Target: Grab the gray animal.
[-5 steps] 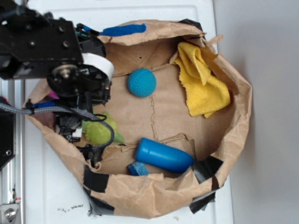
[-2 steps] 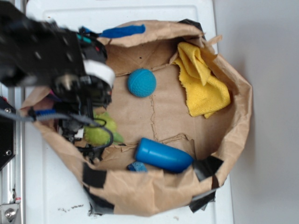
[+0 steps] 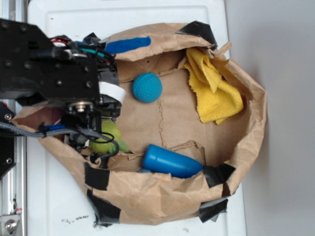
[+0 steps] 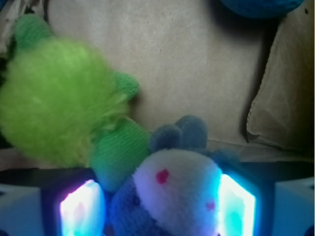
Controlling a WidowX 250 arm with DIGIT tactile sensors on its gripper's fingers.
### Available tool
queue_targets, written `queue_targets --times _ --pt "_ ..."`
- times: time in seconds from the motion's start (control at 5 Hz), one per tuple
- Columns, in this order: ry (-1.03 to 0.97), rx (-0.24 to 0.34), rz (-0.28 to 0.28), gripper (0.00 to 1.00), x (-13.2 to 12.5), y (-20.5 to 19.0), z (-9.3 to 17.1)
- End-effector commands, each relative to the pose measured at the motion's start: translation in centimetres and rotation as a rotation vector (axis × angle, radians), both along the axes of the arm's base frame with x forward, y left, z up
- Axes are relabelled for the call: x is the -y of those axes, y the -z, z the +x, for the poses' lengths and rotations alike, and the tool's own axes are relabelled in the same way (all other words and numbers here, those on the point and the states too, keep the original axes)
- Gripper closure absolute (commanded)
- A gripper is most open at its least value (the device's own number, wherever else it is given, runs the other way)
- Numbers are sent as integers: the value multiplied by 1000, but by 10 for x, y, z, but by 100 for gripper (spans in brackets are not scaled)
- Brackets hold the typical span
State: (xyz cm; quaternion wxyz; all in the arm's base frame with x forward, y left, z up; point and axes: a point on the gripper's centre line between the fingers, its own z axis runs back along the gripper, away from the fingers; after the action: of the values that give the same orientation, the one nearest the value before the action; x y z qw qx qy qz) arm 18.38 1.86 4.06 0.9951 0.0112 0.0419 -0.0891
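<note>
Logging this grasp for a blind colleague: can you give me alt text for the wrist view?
The gray animal, a plush with white face, red marks and gray ears, sits between the two glowing fingers of the gripper, a separate fuzzy lime-green plush up left. Brown paper lies behind, with a blue ball at the top edge.

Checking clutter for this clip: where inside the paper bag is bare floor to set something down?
Most bare brown paper lies mid-bag, bordered by the blue knitted ball, the yellow cloth and the blue cylinder. A smaller patch sits right of the cylinder, below the cloth. The left side is crowded: the end effector brackets the gray animal, and the arm hangs overhead.
</note>
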Motion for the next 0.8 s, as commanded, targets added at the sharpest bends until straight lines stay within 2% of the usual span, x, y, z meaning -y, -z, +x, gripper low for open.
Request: queue_targets --times 0.0,0.6 --pt "32 51 -35 100 10 -11 5" --pt "28 84 -42 100 11 -21 20"
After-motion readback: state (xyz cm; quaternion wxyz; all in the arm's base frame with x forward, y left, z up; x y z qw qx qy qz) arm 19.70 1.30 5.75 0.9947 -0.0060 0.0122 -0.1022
